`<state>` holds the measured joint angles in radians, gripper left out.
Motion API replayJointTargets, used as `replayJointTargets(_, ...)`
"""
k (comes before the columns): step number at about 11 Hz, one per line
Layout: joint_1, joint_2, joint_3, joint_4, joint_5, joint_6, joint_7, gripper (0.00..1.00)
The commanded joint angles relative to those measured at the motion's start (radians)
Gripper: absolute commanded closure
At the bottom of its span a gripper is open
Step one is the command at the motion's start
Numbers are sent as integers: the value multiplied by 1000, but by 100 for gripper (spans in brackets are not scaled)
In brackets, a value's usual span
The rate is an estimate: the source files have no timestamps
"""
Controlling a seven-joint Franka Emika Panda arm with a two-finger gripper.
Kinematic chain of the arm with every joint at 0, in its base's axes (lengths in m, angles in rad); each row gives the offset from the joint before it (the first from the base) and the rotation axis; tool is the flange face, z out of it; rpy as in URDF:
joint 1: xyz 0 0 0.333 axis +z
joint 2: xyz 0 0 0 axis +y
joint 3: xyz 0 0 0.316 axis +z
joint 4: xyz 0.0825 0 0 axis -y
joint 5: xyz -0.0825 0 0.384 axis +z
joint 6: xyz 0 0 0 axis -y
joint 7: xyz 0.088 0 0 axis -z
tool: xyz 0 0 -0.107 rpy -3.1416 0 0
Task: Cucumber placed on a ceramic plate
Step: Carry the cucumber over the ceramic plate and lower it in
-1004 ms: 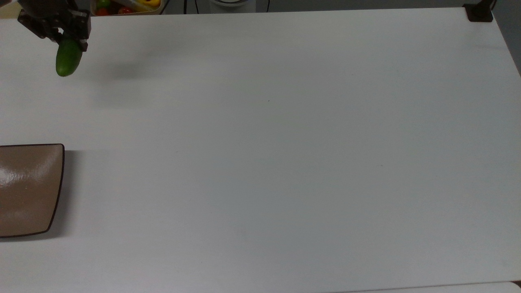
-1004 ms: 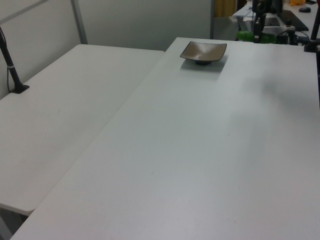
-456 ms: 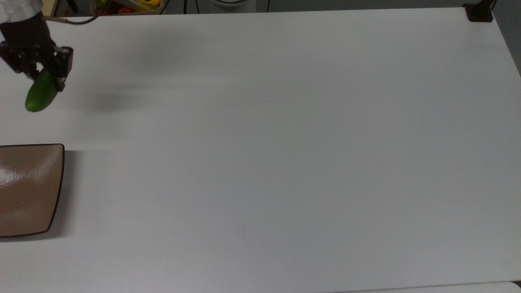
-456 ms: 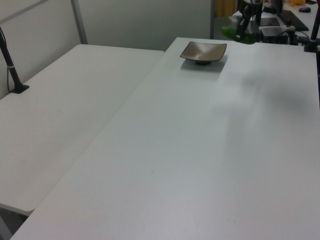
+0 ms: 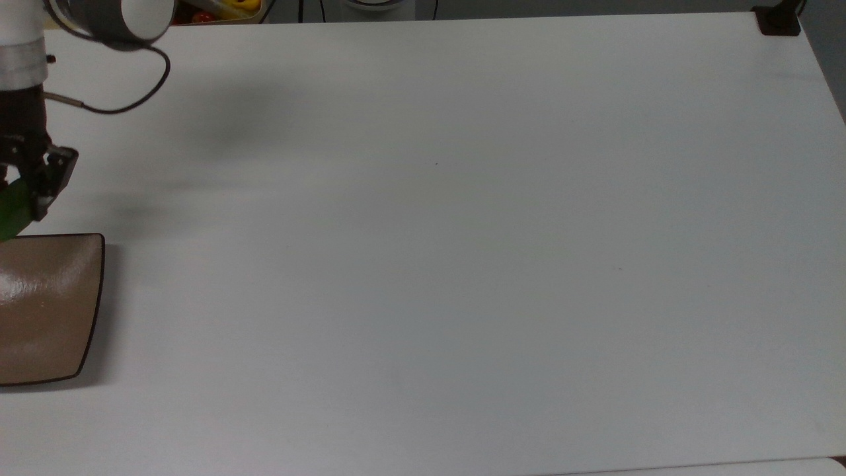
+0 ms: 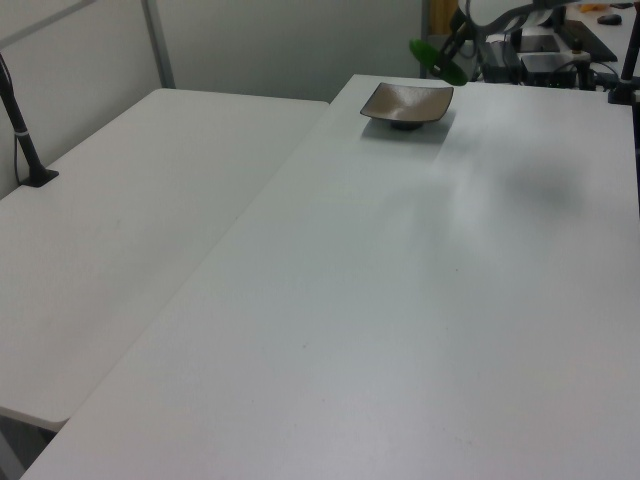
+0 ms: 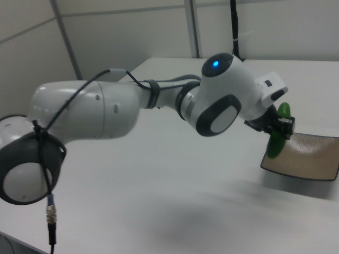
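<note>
Green, tan-brown, white and black on a white tabletop.

The cucumber (image 7: 277,134) is bright green, darker along its shaded side. The ceramic plate (image 5: 46,307) is glossy tan-brown with a thin dark brown rim and pale glare patches. The table (image 5: 462,251) is plain white with soft grey shadows. The arm (image 7: 159,103) is white with dark grey joint caps and a blue light; the gripper (image 5: 30,182) looks black. At the top view's upper left, a container (image 5: 218,10) holds what seem red and yellow items.

A broad white counter (image 5: 462,264) fills the scene. In the top view, a container of red and yellow items (image 5: 218,10) sits beyond its far edge, and a black clamp (image 5: 778,20) grips its far right corner.
</note>
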<state>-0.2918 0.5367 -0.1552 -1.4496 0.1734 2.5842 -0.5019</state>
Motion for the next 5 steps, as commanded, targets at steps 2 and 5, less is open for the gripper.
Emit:
replayJointTargets(2, 5, 184, 0, 125, 18, 239, -4, 82)
replayJointTargets(5, 5, 268, -1, 193, 12, 309, -10, 79)
